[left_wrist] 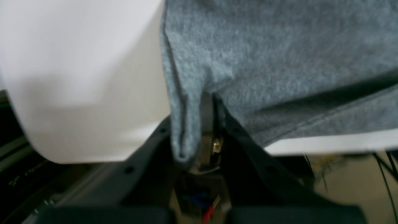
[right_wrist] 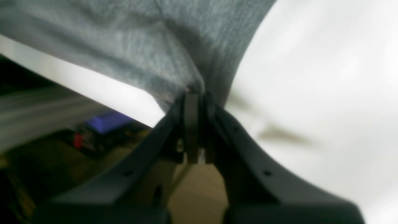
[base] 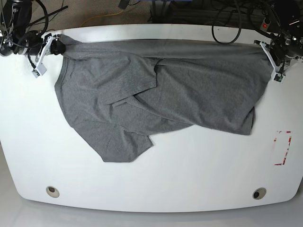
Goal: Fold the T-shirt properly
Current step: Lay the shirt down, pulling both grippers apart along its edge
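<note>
We are gripping the shirt with both pincers at the far edge of the desk. Our left pincer [left_wrist: 207, 102] is pinching shut on a bunched fold of the T-shirt [left_wrist: 279, 56], and in the left wrist view the grey knit is draping down on both sides of the closed jaws. Our right pincer [right_wrist: 194, 93] is clamped the same way on another gathered bit of cloth, with the fabric fanning away from the tips.

In the base view the left pincer [base: 271, 53] is sitting near the far corner on that view's right and the right pincer [base: 53, 46] near the far corner on its left. Between them the far edge of the shirt is running almost straight, which we judge to be the point of the hold: drawing two ends apart is pulling that edge taut, so the rest can be laid flat for a clean fold.

The T-shirt [base: 156, 94] is lying across the far half of the desk [base: 156, 189], still rumpled, with one flap folded over the middle and a lower part trailing toward the near edge on the view's left. The near half of the desk is bare but for two round holes by the near edge and a red-marked patch [base: 282, 147] by one side edge.

We are seeing no containers here, so nothing is being held in any.
</note>
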Robot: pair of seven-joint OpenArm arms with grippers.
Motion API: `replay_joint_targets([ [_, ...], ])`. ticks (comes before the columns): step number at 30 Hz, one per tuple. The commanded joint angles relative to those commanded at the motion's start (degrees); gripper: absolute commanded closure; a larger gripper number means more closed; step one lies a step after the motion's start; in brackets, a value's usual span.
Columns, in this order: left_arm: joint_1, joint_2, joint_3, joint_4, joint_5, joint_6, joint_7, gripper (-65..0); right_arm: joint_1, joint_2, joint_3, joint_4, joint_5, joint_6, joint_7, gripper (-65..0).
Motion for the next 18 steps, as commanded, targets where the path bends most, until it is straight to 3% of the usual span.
replay_joint_targets([
  [3, -0.5, 0.0, -0.1, 0.0, 0.0, 0.0, 2.2, -0.4, 0.1, 0.0, -0.4, 0.1, 0.0, 0.0, -0.1, -1.3],
  [18, -4.4, 1.6, 0.2, -2.3, 0.1, 0.0, 2.2, -0.6, 0.1, -3.3, -0.4, 0.0, -0.1, 0.0, 0.0, -1.3],
])
